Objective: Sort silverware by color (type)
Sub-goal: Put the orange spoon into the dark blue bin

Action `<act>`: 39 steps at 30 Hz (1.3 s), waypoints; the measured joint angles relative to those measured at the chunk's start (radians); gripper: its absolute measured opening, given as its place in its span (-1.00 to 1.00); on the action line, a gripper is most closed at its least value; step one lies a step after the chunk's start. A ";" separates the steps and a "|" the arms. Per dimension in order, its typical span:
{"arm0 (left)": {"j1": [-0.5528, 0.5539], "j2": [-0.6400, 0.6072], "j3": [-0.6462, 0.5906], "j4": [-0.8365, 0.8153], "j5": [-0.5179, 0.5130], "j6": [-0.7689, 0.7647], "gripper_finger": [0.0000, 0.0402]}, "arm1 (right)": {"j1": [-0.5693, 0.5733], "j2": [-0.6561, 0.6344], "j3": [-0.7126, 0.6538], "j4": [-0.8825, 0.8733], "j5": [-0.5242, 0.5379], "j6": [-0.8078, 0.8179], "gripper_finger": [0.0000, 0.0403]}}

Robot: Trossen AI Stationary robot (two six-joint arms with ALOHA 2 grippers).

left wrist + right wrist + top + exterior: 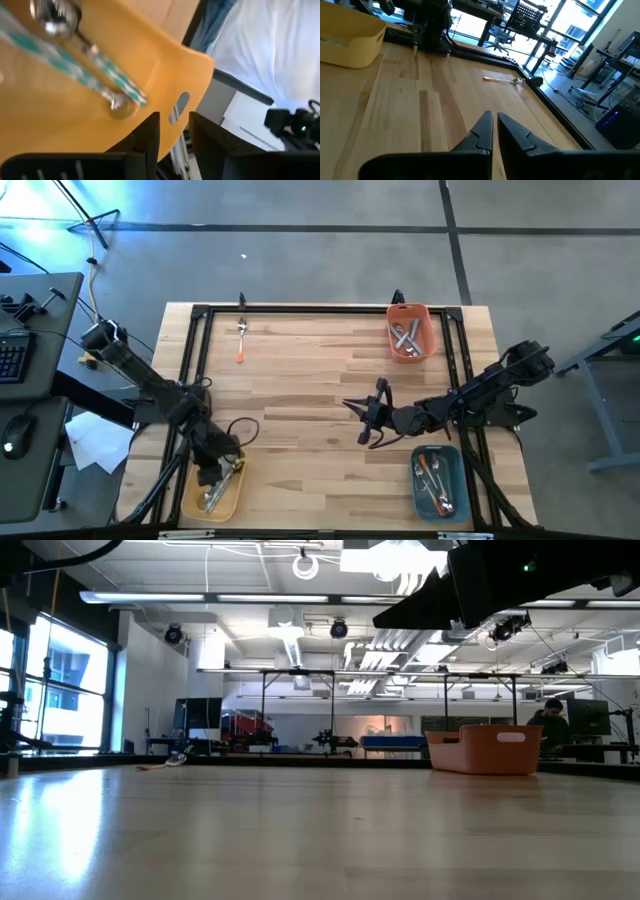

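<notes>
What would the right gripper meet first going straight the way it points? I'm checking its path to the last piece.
Likely nothing close: the right gripper faces bare wooden table; the orange-handled spoon lies farther on, slightly aside.

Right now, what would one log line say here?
left gripper: over yellow bin | right gripper: shut, mid-table | orange-handled spoon: loose on table

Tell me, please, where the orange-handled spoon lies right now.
In the high view the orange-handled spoon lies alone on the table's far left, far from the orange bin.
</notes>
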 joint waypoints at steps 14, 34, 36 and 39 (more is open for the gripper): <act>0.257 -0.007 0.000 -0.040 -0.339 0.447 -0.75 | -0.001 0.000 0.000 -0.059 0.000 -0.011 -0.94; 0.927 -0.001 0.000 -0.011 -0.480 0.827 -0.41 | -0.001 0.000 0.000 -0.088 0.000 0.016 -0.94; 0.997 -0.001 0.000 0.006 -0.446 0.833 -0.28 | -0.001 0.000 0.000 -0.089 0.000 0.016 -0.94; 1.097 0.010 0.022 -0.036 -0.395 0.863 -0.09 | -0.002 0.000 0.000 -0.089 0.000 0.016 -0.94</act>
